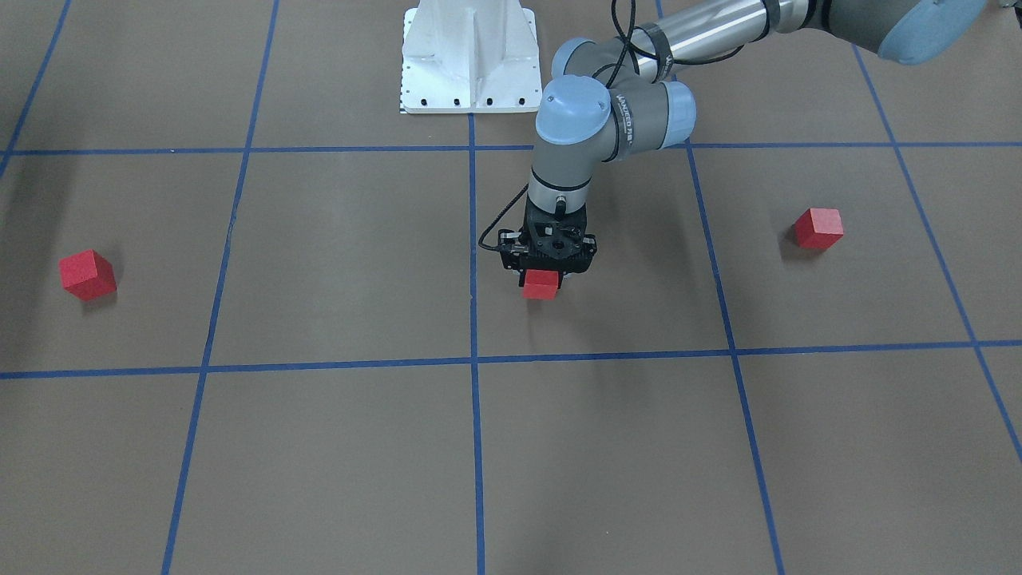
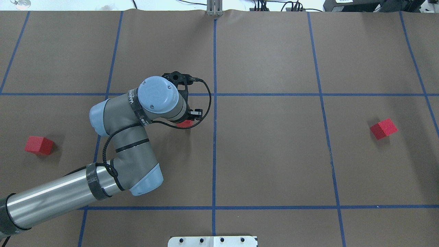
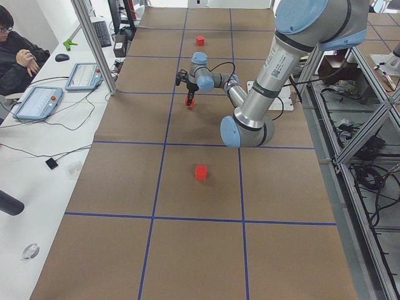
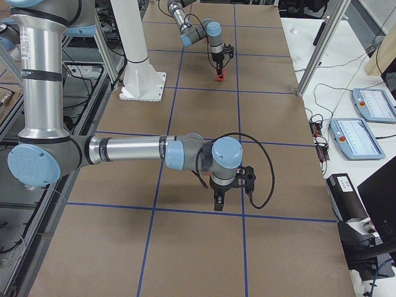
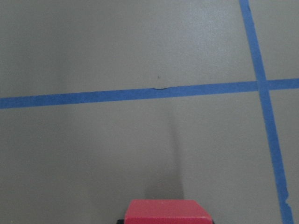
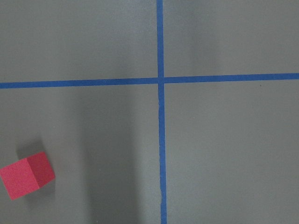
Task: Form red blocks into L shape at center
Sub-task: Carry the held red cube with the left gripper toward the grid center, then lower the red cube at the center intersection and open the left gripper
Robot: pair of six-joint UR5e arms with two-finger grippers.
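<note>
the gripped red block (image 1: 540, 286) is pinched in the left gripper (image 1: 542, 274), which stands straight over it, pointing down. you can't tell from these views whether the cube touches the brown paper (image 1: 343, 255) or hangs just off it. it is in the grid square on the robot's left of the middle tape line, near the center crossing (image 1: 473, 361) but not on it, toward the pedestal from that crossing and touching neither tape line. in the left wrist view you see the cube's top at the bottom edge, with the crossing ahead and off to one side. the left-side red block (image 1: 818, 228) rests on the paper well apart, one square further out on the robot's left, turned a little against the grid. the right-side red block (image 1: 88, 274) lies well apart the other way, past two tape lines, and is also turned. a black cable (image 1: 497, 225) loops from the left wrist. the white pedestal base (image 1: 471, 56) stands in line with the middle tape line. the right gripper (image 4: 217, 205) shows only in the side view, pointing down near another tape crossing, and you cannot tell whether its fingers are spread or pressed together.
</note>
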